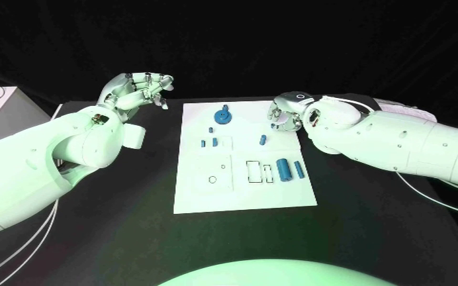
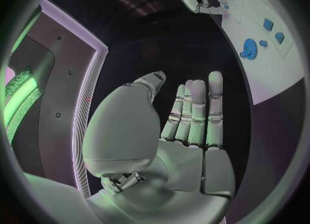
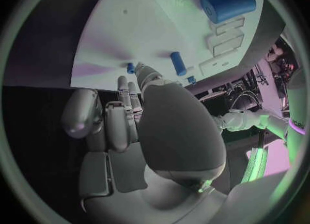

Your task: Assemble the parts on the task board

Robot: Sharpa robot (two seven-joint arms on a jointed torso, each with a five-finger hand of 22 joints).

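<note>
Board: the white board [image 1: 243, 187] lies mid-table, straight in front of me, long side running from 6 to 12 o'clock.
Parts: the blue gear [image 1: 224, 116] sits at the board's 11 o'clock corner; small pegs [image 1: 214, 142] stand in the middle row with one peg [image 1: 263, 140] nearer 1 o'clock; the cylinder [image 1: 282, 166] and a slimmer pin [image 1: 298, 170] lie side by side at 4 o'clock, loose, so I judge they are waiting for their slots.
Outlines: the empty rectangles [image 1: 254, 171] just beside the cylinder look like seats yet to be filled.
Right hand: my right hand [image 1: 285, 115] hovers at the board's 1 o'clock edge, fingers curled in, holding nothing; it is placed near the parts on that side, probably to reach for one.
Left hand: my left hand [image 1: 141, 91] is raised off the board at 10 o'clock, fingers apart and empty, kept out of the way.
Stage: early, I think.
</note>
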